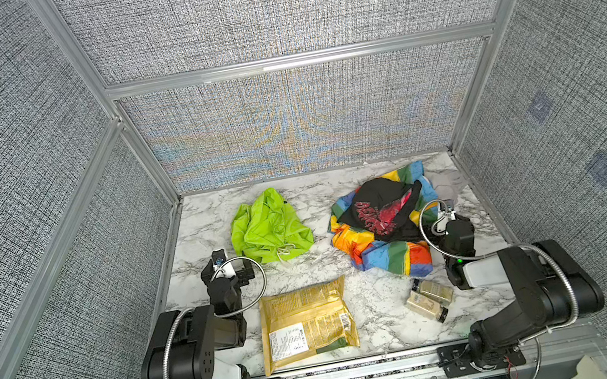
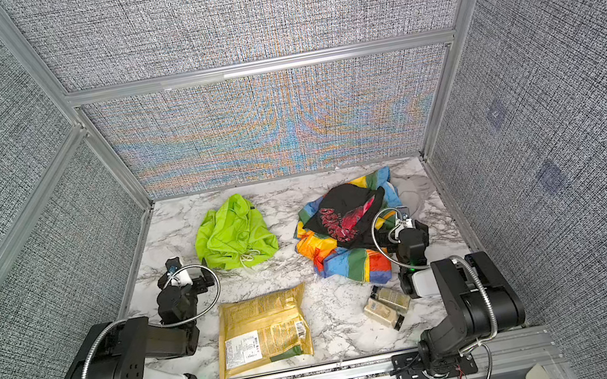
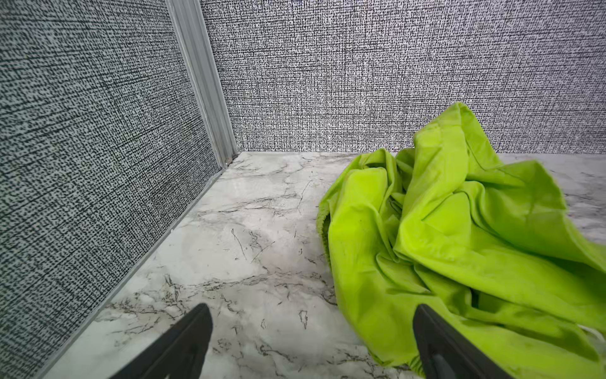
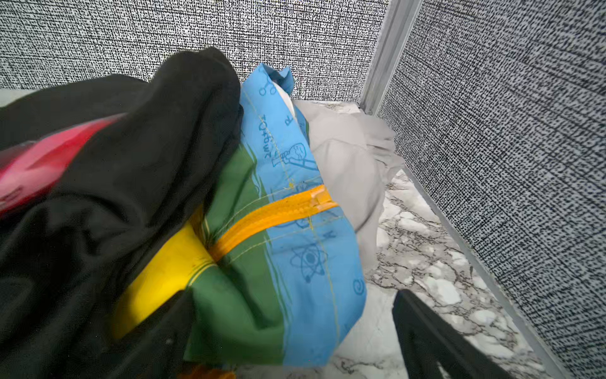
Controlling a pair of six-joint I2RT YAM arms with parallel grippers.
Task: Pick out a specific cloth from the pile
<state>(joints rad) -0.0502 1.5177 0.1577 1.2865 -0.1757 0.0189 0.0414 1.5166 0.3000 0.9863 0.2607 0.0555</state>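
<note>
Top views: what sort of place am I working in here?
Most likely a robot test cell, not a home. Grey fabric panels in aluminium framing wall in a marble-look table, both arms bolt to a rail at its near edge, and the cloths look like practice props.

Both top views look down on the whole table (image 1: 308,274); wrist cams sit low, close behind their fingers (image 3: 183,341).

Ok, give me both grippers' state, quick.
Left gripper: open, holding nothing, beside the green cloth.
Right gripper: open, holding nothing, at the pile.
</note>
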